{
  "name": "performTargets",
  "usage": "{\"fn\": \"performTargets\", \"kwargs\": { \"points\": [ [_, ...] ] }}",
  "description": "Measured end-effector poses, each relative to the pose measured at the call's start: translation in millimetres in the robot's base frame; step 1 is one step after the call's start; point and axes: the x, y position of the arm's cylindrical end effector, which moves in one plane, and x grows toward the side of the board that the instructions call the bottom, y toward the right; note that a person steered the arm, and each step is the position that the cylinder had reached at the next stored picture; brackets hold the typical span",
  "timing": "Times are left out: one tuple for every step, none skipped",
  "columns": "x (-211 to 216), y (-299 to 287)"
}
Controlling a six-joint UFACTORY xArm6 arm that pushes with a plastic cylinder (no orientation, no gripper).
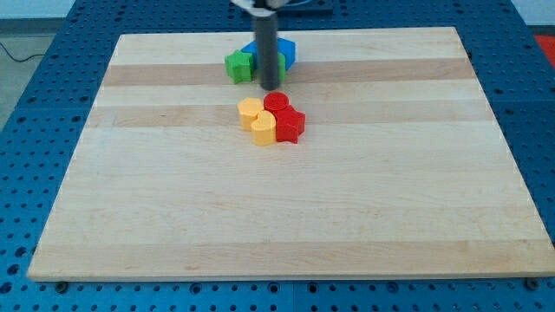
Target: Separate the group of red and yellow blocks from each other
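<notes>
Camera view shows my tip [270, 87], holding nothing, just behind the red cylinder [275, 101]; I should drive down the seam between red blocks [290, 125] and yellow blocks [257, 120] mid-board.

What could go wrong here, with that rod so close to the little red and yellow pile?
1. My tip sits just behind the red round block; pushing straight down the view may shove the whole touching cluster along together, the yellow blocks included, instead of splitting it.
2. The green block and blue block lie right beside the rod, so a sideways swing might knock them.
</notes>
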Motion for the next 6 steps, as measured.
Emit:
{"fn": "performTargets", "kwargs": {
  "points": [
    [8.4, 42.6],
    [29.1, 45.2],
    [48.9, 9.4],
    [78.8, -37.3],
    [92.6, -65.0],
    [78.3, -43.7]
  ]
}}
